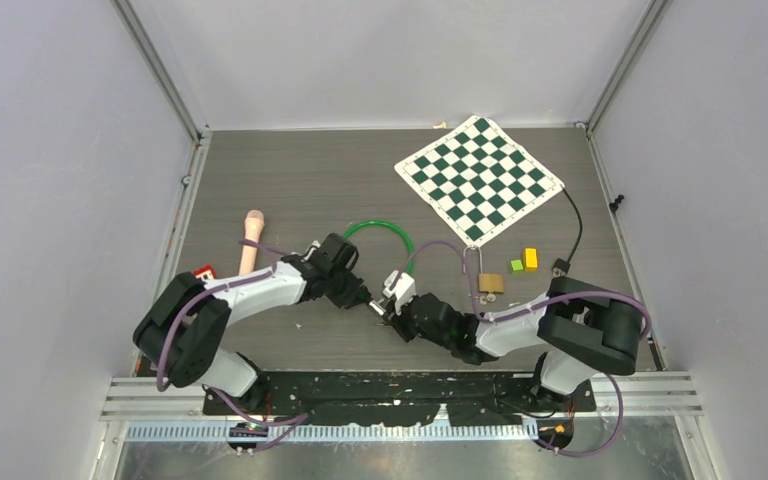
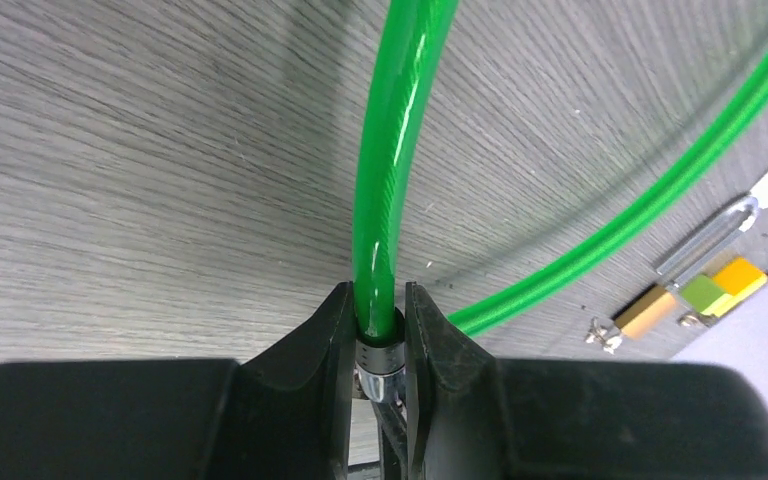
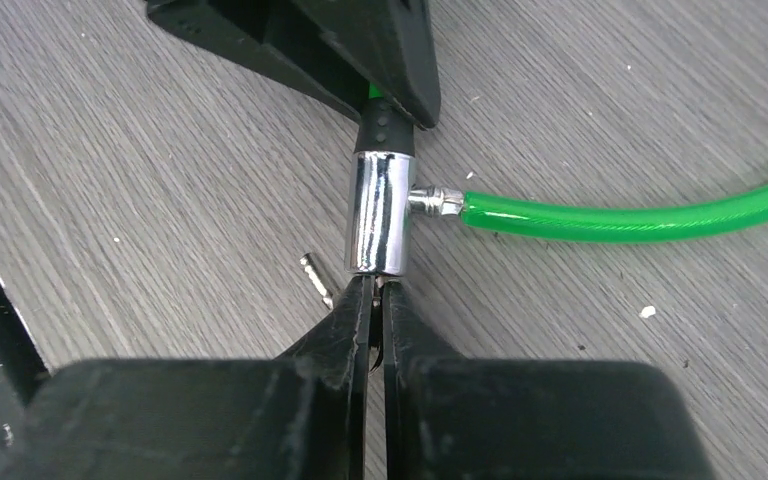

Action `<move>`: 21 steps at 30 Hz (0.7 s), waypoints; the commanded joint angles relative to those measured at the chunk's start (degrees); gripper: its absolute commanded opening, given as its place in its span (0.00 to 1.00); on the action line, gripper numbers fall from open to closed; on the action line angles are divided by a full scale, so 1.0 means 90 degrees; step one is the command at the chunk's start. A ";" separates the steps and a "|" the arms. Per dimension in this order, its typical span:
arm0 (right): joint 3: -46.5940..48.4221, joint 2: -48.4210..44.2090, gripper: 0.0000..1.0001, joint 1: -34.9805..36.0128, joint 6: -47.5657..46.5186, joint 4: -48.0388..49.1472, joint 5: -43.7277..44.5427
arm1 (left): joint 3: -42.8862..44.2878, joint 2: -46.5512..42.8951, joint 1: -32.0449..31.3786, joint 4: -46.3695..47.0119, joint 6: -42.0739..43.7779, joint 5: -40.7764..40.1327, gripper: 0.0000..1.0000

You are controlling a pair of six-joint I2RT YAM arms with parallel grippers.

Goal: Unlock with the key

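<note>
The right gripper [image 3: 372, 295] is pressing its fingers almost together just under the lock [image 3: 380, 210], pinching the key [image 3: 378, 290]. Only a thin metal sliver of the key is showing in the slit between the pads, so its shape and how deep it is sitting cannot be made out. A small metal pin [image 3: 312, 275] is sticking out just left of the lock's lower end, and what it belongs to is unclear.

The left gripper [image 2: 378, 320] is clamping the cable [image 2: 390, 150] at its black collar, right above the lock. Its jaws are covering that joint, and from its own wrist camera the lock body is lying mostly out of sight under the fingers. From overhead the two grippers are meeting tip to tip and are masking the lock almost completely.

The cable is leaving the lock sideways through a small fitting, curving away in a green loop and running out of the wrist frames. Right of the lock, a padlock [image 1: 490, 283] is lying beside a green block [image 1: 516, 265] and a yellow block [image 1: 530, 258]. A chessboard [image 1: 480, 180] is lying beyond those. Left of the lock, a pale handle [image 1: 252, 240] and a red thing [image 1: 203, 272] are lying, the latter half hidden by the left arm.
</note>
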 commanded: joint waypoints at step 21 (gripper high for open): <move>0.1316 -0.1922 0.59 -0.2134 0.2608 -0.3669 -0.0472 | -0.1272 -0.0605 0.0021 0.2490 -0.0803 0.0481 0.00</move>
